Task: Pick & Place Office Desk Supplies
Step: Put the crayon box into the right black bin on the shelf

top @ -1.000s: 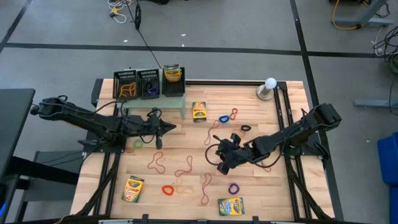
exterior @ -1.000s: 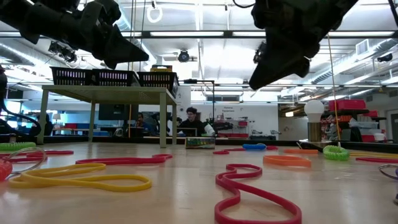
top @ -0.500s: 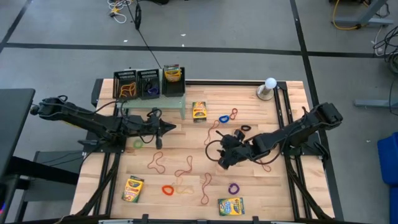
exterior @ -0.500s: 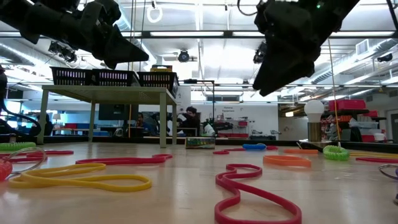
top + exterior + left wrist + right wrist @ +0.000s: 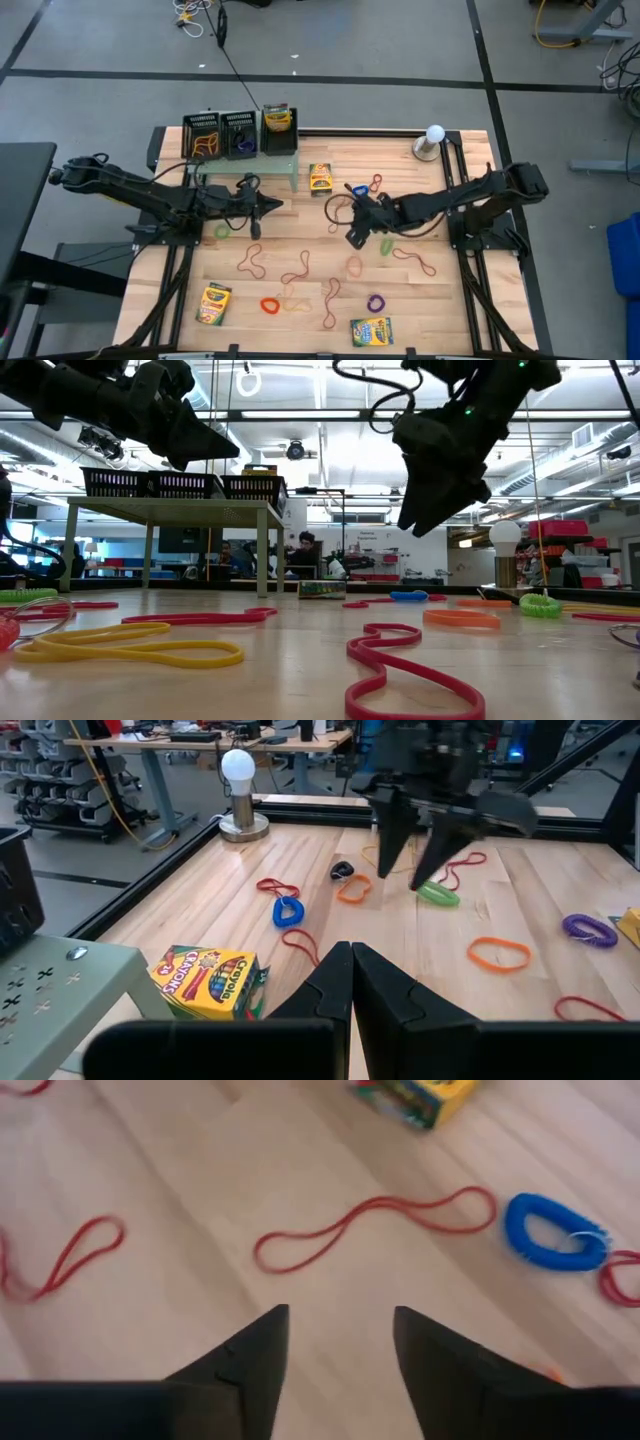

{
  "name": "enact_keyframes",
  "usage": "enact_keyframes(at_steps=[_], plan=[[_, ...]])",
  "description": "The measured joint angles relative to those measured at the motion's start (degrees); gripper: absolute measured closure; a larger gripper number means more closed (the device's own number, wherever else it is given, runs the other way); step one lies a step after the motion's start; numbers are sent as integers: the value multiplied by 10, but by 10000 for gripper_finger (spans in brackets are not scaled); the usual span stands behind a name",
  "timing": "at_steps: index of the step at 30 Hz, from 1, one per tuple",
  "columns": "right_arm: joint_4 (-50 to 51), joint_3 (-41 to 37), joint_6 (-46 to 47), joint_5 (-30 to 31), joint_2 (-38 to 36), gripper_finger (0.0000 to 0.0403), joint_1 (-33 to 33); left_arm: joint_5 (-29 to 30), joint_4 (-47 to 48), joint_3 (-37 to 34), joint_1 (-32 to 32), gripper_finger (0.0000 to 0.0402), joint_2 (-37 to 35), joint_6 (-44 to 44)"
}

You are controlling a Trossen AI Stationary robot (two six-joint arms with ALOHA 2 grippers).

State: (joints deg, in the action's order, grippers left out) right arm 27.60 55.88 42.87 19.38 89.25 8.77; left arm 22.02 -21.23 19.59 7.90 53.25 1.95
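Observation:
Rubber bands lie flat and scattered over the wooden table [image 5: 460, 300]: a green one [image 5: 386, 244], an orange one [image 5: 354, 266], a blue one [image 5: 359, 190], a purple one [image 5: 375, 302]. Crayon boxes lie at the far middle [image 5: 320, 178], near left [image 5: 214, 304] and near middle [image 5: 371, 331]. Black mesh trays [image 5: 203, 135] [image 5: 240, 133] stand on the pale green stand. My right gripper [image 5: 350, 240] hangs open above the table's middle, over a long red band [image 5: 370, 1225], touching nothing. My left gripper [image 5: 278, 207] hovers shut at the left, near the stand.
A white globe on a grey base [image 5: 432, 140] stands at the far right corner. The pale green stand [image 5: 255, 165] takes up the far left, with a crayon box [image 5: 278, 122] in its right-hand tray. People sit in the room beyond the table's far edge [image 5: 305, 555].
My right gripper has swung toward the table's far edge and a little to the left, staying above the table. The green and orange bands that it stood over now show on the wood behind it. My left arm has kept still.

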Motion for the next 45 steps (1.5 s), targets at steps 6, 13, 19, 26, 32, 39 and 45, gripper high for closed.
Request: enact_keyframes(at_steps=[6,13,19,26,32,39,45], plan=[[-20,-4,16,0,0,299,-40,0,0,0,0,389,0,0],[-219,-106,67,-37,4,360,-107,0,0,0,0,389,0,0],[-353,-127,94,-3,40,309,-139,0,-2,0,0,389,0,0],[-382,-86,122,22,127,223,-172,0,-11,0,0,389,0,0],[-384,-30,128,39,194,198,-193,0,-10,0,0,389,0,0],[-384,11,123,38,241,228,-199,0,-9,0,0,389,0,0],[-389,16,100,31,250,291,-202,0,-10,0,0,389,0,0]])
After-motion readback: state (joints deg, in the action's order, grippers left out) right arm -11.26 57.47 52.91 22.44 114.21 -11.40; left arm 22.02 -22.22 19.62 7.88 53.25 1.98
